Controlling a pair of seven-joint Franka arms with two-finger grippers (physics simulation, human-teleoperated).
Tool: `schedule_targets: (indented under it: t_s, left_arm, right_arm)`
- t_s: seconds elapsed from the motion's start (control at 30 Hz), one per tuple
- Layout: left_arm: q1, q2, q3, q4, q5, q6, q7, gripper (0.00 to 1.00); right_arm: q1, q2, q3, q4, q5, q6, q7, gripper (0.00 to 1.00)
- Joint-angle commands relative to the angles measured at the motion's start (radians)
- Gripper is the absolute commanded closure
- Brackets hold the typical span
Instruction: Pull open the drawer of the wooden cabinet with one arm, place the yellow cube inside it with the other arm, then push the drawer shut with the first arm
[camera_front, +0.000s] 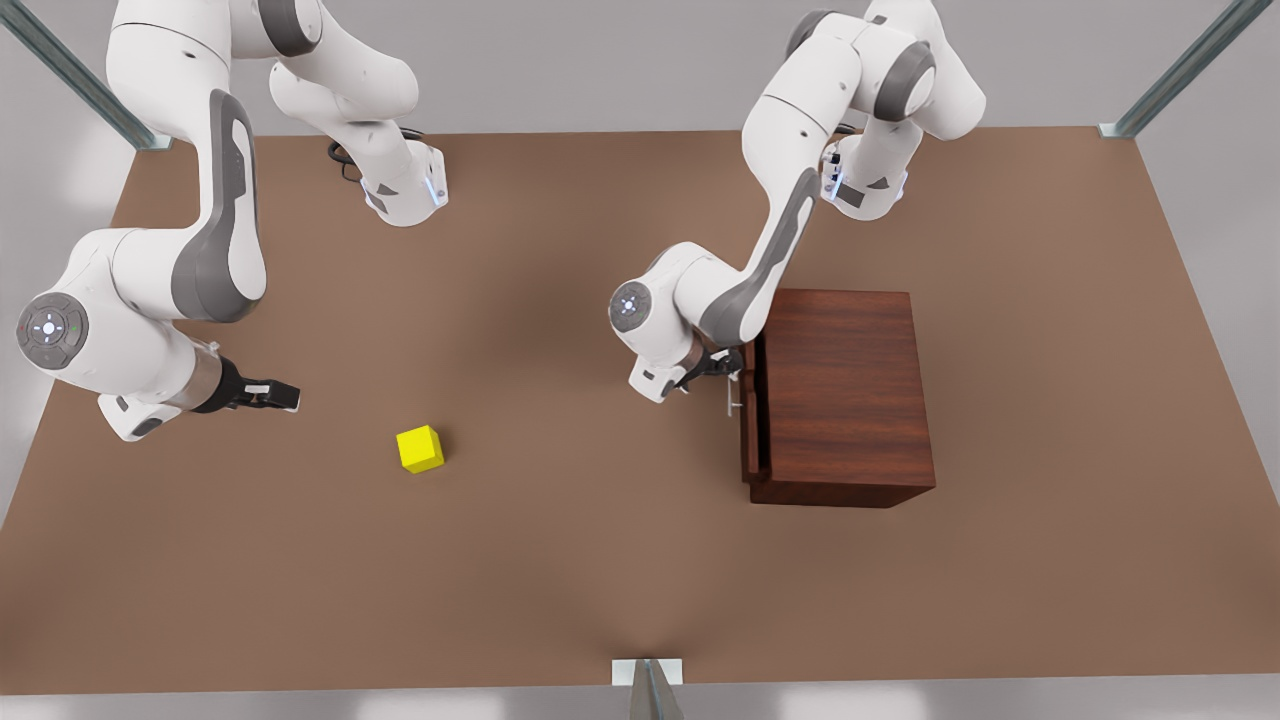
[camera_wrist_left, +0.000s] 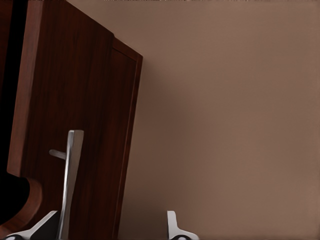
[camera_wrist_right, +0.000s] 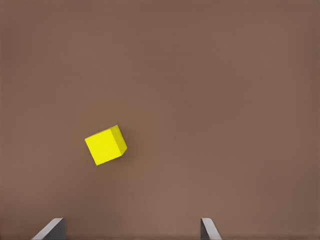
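Standing on the matte brown table (camera_front: 560, 560), the wooden cabinet (camera_front: 845, 395) is a boxy block of dark reddish-brown grain with a plain flat top. The front view shows its drawer (camera_front: 752, 420) drawn out only a sliver on the side facing the front view's left, the thin silver bar handle (camera_front: 733, 392) jutting from the panel. The left gripper (camera_front: 722, 366) sits right at that handle, well apart from the yellow cube (camera_front: 420, 449). Its wrist view adds what the overhead angle hides — the handle (camera_wrist_left: 69, 185) running close along one pale fingertip (camera_wrist_left: 47, 226), the other fingertip far across, so the claw is spread and grips nothing; whether metal touches finger is unclear.

The right gripper (camera_front: 272, 396) hovers near the front view's left edge, short of the cube. Its wrist view shows the cube (camera_wrist_right: 105, 145) — bright, plain-faced, sharp-edged — resting on the table beyond two widely parted fingertips (camera_wrist_right: 50, 229), released.
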Motion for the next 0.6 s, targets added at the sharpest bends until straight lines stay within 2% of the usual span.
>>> schedule_targets:
  t_s: [0.0,0.57]
  left_arm:
    - [-0.001,0.009,-0.001,0.017,-0.009,0.001,-0.091,0.0]
    - [-0.007,0.058,-0.004,0.124,-0.038,0.002,-0.104,0.0]
  right_arm:
    - [0.0,-0.001,0.0,0.0,0.001,0.0,0.0,0.0]
    - [0.0,0.004,0.005,0.0,0.001,0.0,0.0,0.0]
